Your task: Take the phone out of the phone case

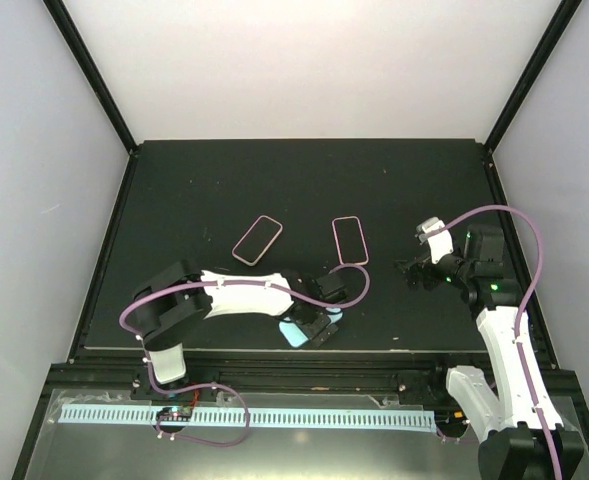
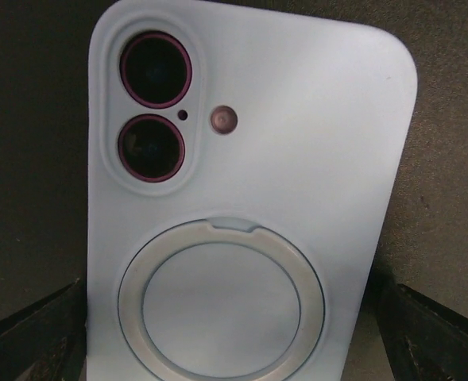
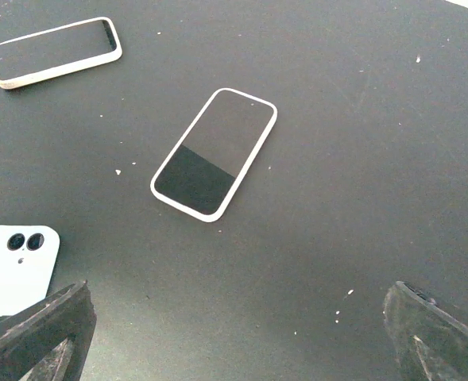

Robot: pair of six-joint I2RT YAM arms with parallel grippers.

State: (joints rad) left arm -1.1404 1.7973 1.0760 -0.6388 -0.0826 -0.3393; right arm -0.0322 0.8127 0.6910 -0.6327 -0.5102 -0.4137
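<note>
A phone in a light blue case [image 1: 294, 332] lies face down near the table's front edge. In the left wrist view the case [image 2: 297, 119] fills the frame, with two dark camera lenses [image 2: 154, 70] and a round ring [image 2: 222, 298] on its back. My left gripper [image 1: 319, 322] is open, with one finger on each side of the cased phone, the left finger close against its edge. My right gripper [image 1: 411, 270] is open and empty above the table at the right. The cased phone also shows in the right wrist view [image 3: 19, 270].
Two other slim phones with pale rims lie screen up mid-table, one on the left [image 1: 257, 240] and one on the right [image 1: 350, 240]. They also show in the right wrist view, one nearer [image 3: 214, 153] and one farther off [image 3: 56, 51]. Purple cables run along both arms.
</note>
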